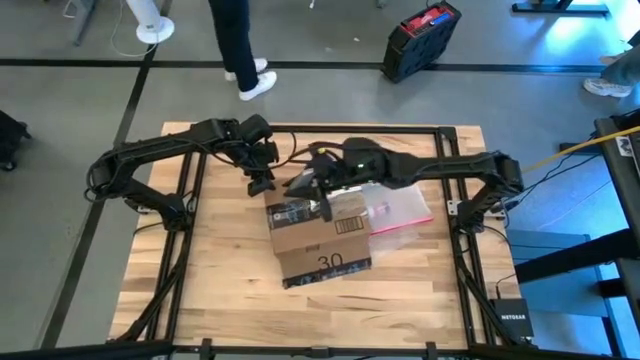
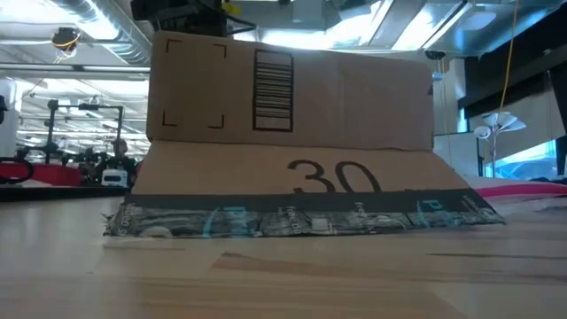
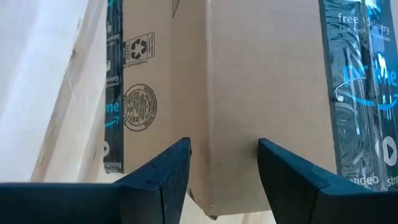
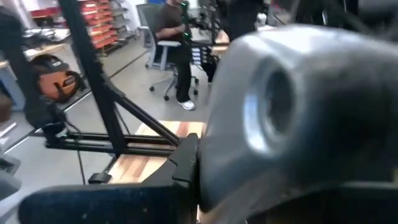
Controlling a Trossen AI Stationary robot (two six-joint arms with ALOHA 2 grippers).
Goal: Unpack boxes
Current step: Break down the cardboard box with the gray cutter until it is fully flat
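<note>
1. The left gripper [image 3: 224,171] hangs just over the far-left corner of the cardboard shipping box [image 1: 318,238], its two dark fingers [image 3: 168,177] spread and empty, a folded edge of the box lying between them but not pinched.
2. The right gripper [image 1: 322,190] sits over the box's far edge, just beside the left one. It is clenched on a grey tool with a round hole; its own camera is blocked by that tool.
3. Judgement: the step in hand looks like bringing the held tool, likely a box cutter, to bear to open the box. To do it well, lower the left fingers astride the cardboard edge before closing, and steady the box with them so it does not slide on the wooden table [image 1: 200,290].
4. The box is brown corrugated card, marked "30", with a barcode and black printed tape strips [image 3: 357,93] bearing blue lettering. In the low view one panel stands up.
5. A clear plastic pouch [image 1: 400,212] with a pink edge lies just beyond the right gripper, touching the box.
</note>
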